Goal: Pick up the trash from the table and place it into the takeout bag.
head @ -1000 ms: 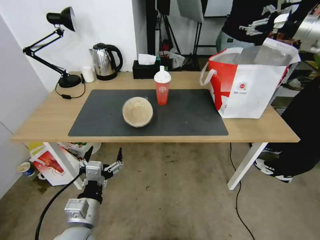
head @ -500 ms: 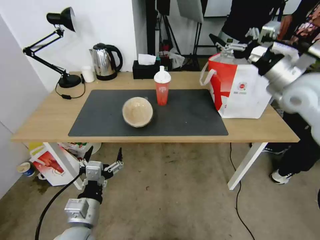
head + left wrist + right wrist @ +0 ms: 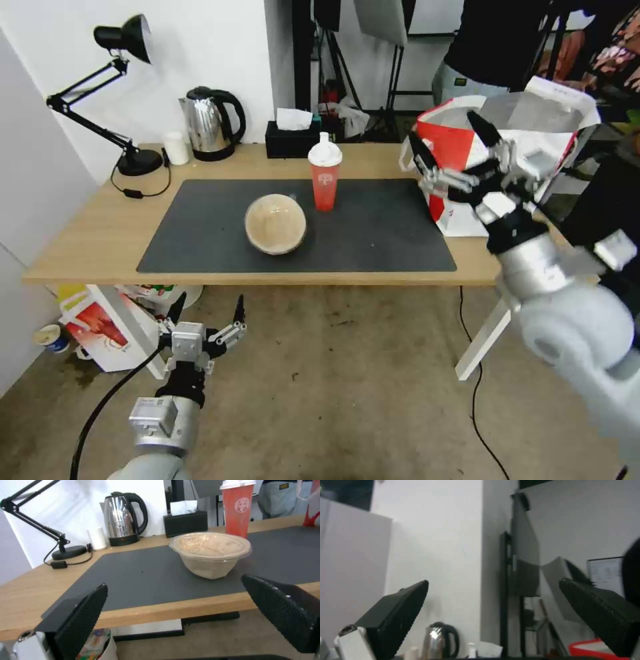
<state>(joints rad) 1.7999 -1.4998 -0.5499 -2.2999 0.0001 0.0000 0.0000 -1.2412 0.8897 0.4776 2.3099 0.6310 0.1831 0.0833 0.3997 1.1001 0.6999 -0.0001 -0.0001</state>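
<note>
While my right tool (image 3: 452,152) hangs open and empty by the takeout bag (image 3: 507,193), the red cup (image 3: 325,179) lies leftward — nearer it than my left tool (image 3: 208,309).

Translucent red cup (image 3: 325,183) with white lid, tan-filled clear-domed bowl (image 3: 275,223), dark grey mat (image 3: 373,233) on light-wood table (image 3: 87,240), white-and-red takeout bag (image 3: 497,200) with silvery lining

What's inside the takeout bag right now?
The takeout bag shows silvery lining at its open top; its contents are hidden by its walls and the open right hand in front.
</note>
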